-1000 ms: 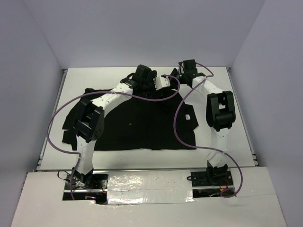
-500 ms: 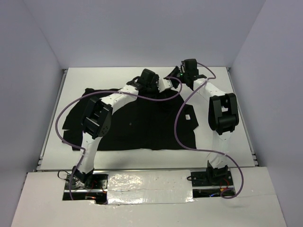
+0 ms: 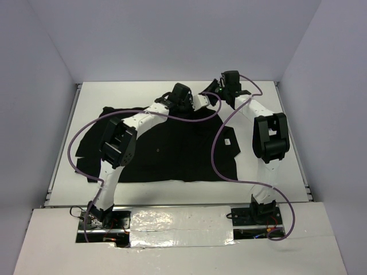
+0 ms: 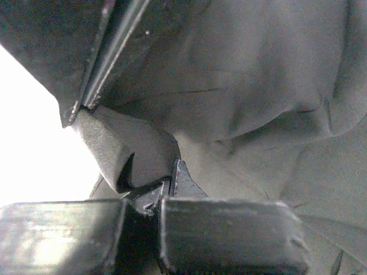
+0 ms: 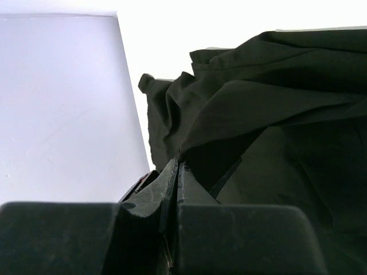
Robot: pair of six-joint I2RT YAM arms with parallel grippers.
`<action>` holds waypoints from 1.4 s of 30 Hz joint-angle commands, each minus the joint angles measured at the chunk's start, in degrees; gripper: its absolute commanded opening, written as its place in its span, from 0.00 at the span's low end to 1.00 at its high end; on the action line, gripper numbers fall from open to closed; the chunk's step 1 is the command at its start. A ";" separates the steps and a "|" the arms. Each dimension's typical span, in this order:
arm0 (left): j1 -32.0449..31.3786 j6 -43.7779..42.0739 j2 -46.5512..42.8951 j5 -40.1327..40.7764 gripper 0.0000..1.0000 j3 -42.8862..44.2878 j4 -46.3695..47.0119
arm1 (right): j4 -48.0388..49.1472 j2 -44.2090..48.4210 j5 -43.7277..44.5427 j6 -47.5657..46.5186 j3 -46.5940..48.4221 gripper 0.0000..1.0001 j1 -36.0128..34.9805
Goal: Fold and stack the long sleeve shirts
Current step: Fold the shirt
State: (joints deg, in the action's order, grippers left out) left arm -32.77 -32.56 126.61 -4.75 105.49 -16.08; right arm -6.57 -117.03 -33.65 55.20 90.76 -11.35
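Between the tips of the left gripper (image 4: 172,182) sits a thick fold of the black long sleeve shirt (image 3: 172,152). Its jaws are pressed together on that cloth. A rolled edge of the fabric bulges just to the left of the tips, and more dark cloth rises above them and to their right.

Just to the right of it and slightly farther from the arm bases is the right gripper (image 5: 178,169), close beside the first but not touching it. Its jaws are likewise clamped together, pinching a ridge of the same shirt. From its tips the fabric lifts up and away to the right in loose, draped folds. To the left of this gripper some of the shirt, the white desk and the pale wall (image 5: 63,103) show.

Behind both grippers, toward the arm bases, the body of the shirt lies spread flat on the white desk (image 3: 114,94), with its far edge gathered up where the two grippers hold it. One sleeve trails off well to the left of the left gripper. A small white label (image 3: 227,141) shows on the cloth on the base side of the right gripper. Purple cables (image 3: 215,146) loop from both arms over the shirt.
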 commanded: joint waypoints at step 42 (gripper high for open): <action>-7.48 -2.43 -7.51 7.49 0.00 30.30 -59.57 | -11.88 53.84 9.13 -27.60 -45.93 0.44 6.61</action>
State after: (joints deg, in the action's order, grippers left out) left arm -39.27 -38.72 122.04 6.70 132.77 -64.51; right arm -15.81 -65.67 -23.22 29.47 46.35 -5.10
